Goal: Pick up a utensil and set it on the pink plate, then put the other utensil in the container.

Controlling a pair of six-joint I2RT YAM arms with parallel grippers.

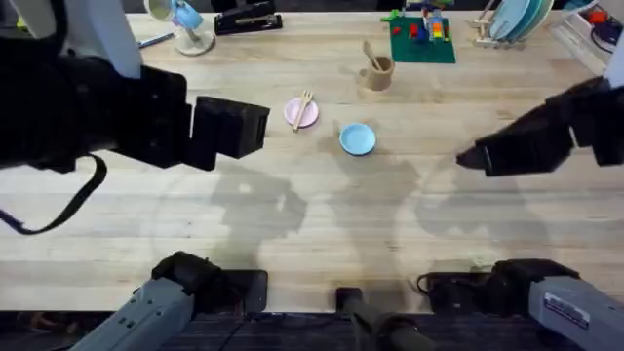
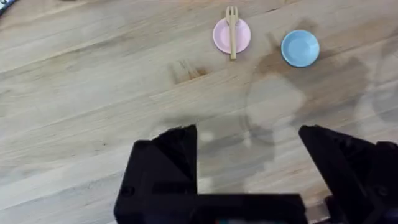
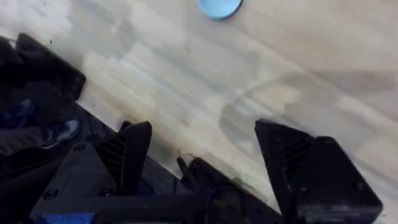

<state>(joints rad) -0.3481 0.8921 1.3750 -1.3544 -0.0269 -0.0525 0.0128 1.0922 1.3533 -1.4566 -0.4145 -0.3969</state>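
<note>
From overhead, the fork (image 1: 304, 104) lies across the pink plate (image 1: 295, 116) and the spoon (image 1: 370, 55) stands in the cup (image 1: 378, 73) at two o'clock from it; both steps look done. In each wrist view, the left gripper (image 2: 247, 144) and right gripper (image 3: 203, 138) hang spread, empty. Next, I'd guess, only retreat.

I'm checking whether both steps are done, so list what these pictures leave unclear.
- Cup, overhead: the spoon stands in it, but its lower end is hidden by the cup's wall.
- Blue plate, right wrist: cut off by the frame edge.
- Fork on the pink plate, overhead: tines too small to count.
</note>
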